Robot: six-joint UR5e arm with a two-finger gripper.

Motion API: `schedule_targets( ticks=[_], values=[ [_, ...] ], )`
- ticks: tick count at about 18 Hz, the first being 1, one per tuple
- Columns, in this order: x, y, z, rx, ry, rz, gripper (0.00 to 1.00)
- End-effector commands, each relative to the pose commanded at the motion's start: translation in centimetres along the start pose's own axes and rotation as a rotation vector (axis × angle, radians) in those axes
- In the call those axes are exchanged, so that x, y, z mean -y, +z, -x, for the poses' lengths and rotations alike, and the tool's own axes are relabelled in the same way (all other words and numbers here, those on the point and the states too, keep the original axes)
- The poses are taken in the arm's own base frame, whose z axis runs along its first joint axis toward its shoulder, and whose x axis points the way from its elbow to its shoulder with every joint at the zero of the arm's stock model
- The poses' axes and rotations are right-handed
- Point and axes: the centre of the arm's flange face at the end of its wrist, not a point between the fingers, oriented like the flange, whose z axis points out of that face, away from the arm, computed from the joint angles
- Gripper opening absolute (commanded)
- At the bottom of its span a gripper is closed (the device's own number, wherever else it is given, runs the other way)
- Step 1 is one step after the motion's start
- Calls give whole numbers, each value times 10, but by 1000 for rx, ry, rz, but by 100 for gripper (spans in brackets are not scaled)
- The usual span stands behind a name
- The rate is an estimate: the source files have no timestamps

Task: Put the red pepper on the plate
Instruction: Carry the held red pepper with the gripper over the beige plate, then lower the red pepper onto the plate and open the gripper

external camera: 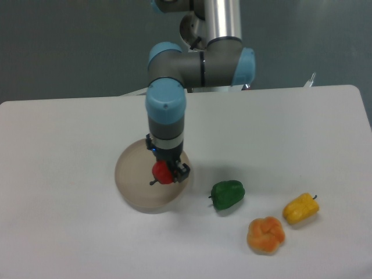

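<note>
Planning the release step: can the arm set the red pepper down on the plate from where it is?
Probably yes. The gripper holds the red pepper over the plate, whose surface is bare. The green pepper lies off to the side on the table. Height above the plate is unclear.

Red pepper (pixel 163 172) in gripper (pixel 168 173) over plate (pixel 133 180) — three peppers right of plate
</note>
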Motion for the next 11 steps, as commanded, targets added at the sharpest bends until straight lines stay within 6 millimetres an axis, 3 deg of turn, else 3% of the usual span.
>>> schedule_targets(
  ticks=[7,11],
  values=[
    [-9,25,-14,-38,-3,-36,29],
    [-10,38,-13,-52,-4,-26,29]
  ],
)
